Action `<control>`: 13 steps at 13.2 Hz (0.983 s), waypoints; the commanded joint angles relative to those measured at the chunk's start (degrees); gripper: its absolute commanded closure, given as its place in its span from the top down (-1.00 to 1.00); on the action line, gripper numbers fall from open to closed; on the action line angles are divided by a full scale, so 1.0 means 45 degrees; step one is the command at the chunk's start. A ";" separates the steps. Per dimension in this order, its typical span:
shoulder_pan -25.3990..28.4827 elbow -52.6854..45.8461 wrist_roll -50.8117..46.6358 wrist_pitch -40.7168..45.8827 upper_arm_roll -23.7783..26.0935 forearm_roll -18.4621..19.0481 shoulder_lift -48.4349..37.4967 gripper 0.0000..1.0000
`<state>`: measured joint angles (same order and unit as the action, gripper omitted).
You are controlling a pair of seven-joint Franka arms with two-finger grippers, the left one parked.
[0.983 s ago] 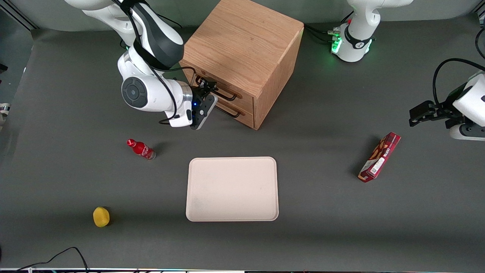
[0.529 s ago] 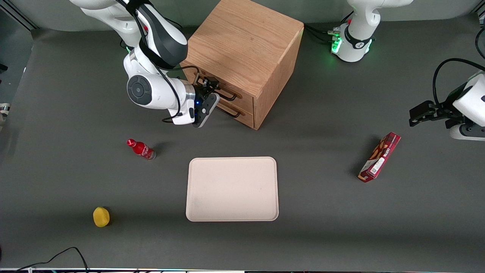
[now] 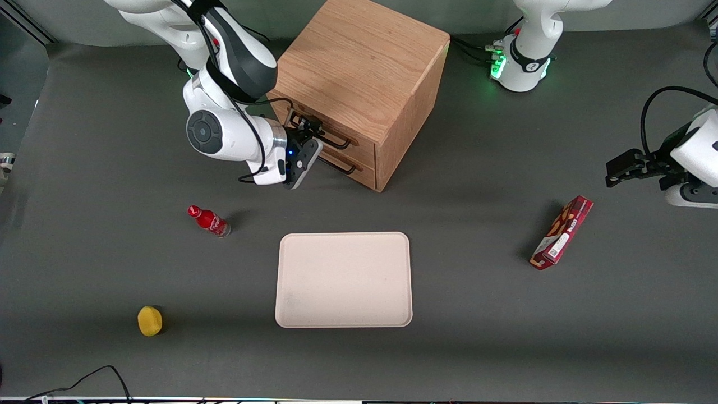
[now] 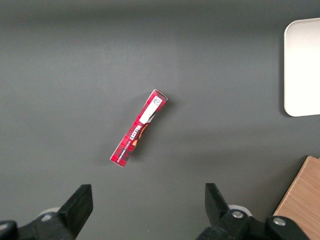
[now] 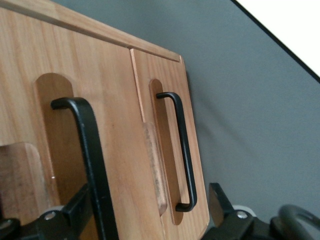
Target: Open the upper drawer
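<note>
One light oak wooden cabinet (image 3: 359, 62) stood on the dark grey matte table (image 3: 505, 348), and its front held two drawers, each with one black wire bar handle. The upper drawer (image 3: 364, 147) sat just under the cabinet's top board and looked shut, its face level with the lower drawer (image 3: 366, 173) beneath it. The right arm's black two-finger gripper (image 3: 305, 133) was in front of the upper drawer, at its handle (image 3: 338, 143); the wrist camera showed the two fingers (image 5: 75, 212) spread well apart, with that handle's bar (image 5: 95, 165) running between them, close beside one finger, and nothing clamped. The lower drawer's handle (image 5: 181, 150) lay apart from the gripper. Four loose things lay on the table: one pale cream rectangular tray with rounded corners (image 3: 343, 241), nearer to the front camera than the cabinet; one small red bottle (image 3: 208, 220) lying tilted toward the working arm's end; one small round yellow object (image 3: 150, 321), nearer still to the camera than the bottle; and one long red carton with a white label (image 3: 562, 232) toward the parked arm's end. One black cable (image 3: 95, 375) curled at the table's near edge. The tabletop was plain, even grey throughout, with soft shadows beside each thing
</note>
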<state>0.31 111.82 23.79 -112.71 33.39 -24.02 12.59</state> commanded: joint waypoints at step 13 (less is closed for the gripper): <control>-0.0089 -0.3267 0.1312 0.0673 -0.1540 0.1686 0.2298 1.00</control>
<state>-0.45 100.62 27.41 -111.12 27.45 -17.65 20.34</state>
